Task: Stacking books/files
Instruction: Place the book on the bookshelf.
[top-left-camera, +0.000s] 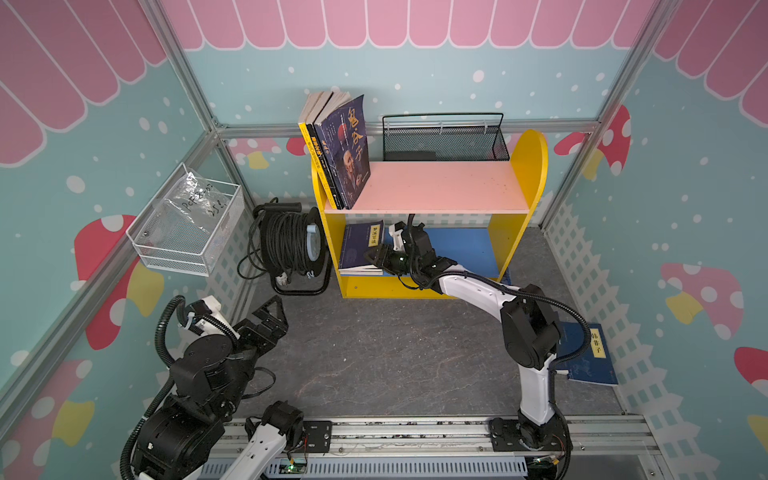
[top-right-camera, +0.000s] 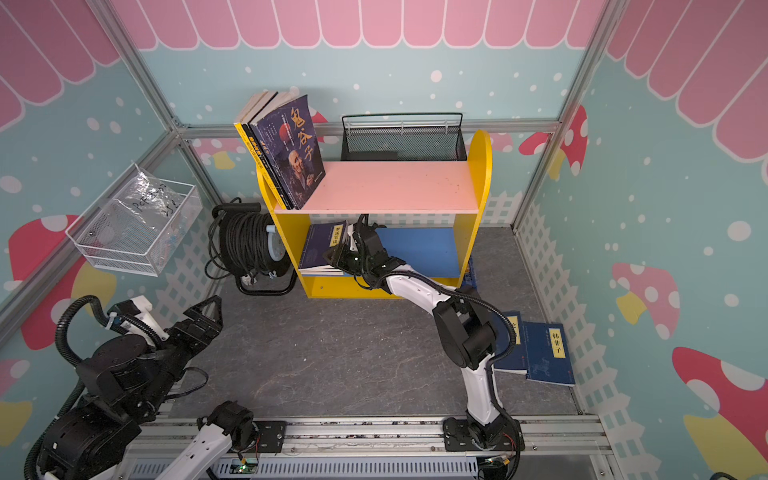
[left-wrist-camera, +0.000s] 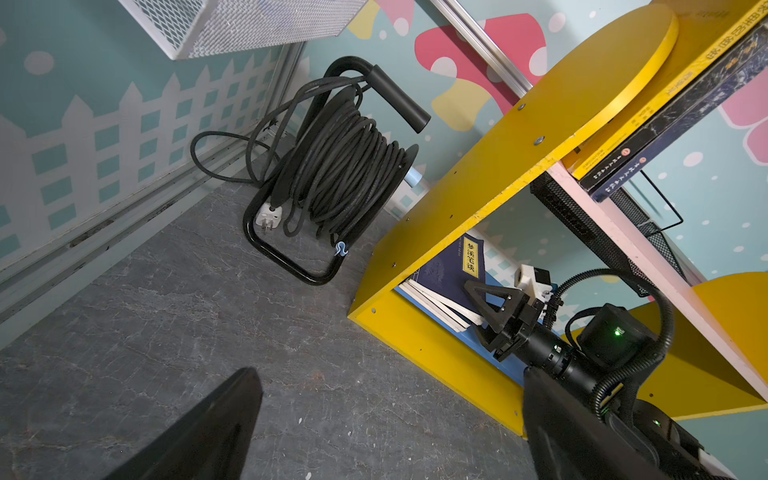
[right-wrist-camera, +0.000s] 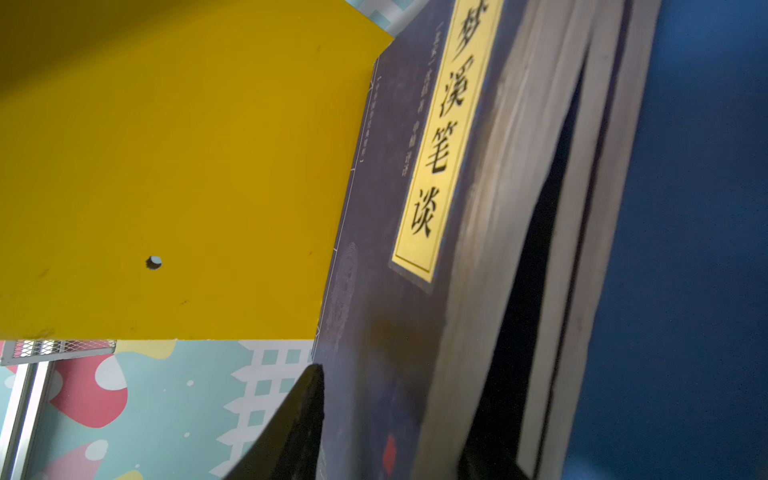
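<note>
My right gripper (top-left-camera: 376, 258) sitting inside lower compartment of yellow bookshelf (top-left-camera: 528, 166), straddling top navy book (top-left-camera: 359, 245) of flat stack at end farthest from cable reel (top-left-camera: 291, 245). One finger (right-wrist-camera: 299, 415) over cover, other finger (right-wrist-camera: 494, 436) wedging under its pages, above rest of stack. My left gripper (top-left-camera: 268, 318) hovering wide open over floor, holding nothing. Purple book (top-left-camera: 347, 153) leaning upright with two others on pink top shelf. Two more navy books (top-right-camera: 548, 353) lying on floor by right wall, beside my right arm.
</note>
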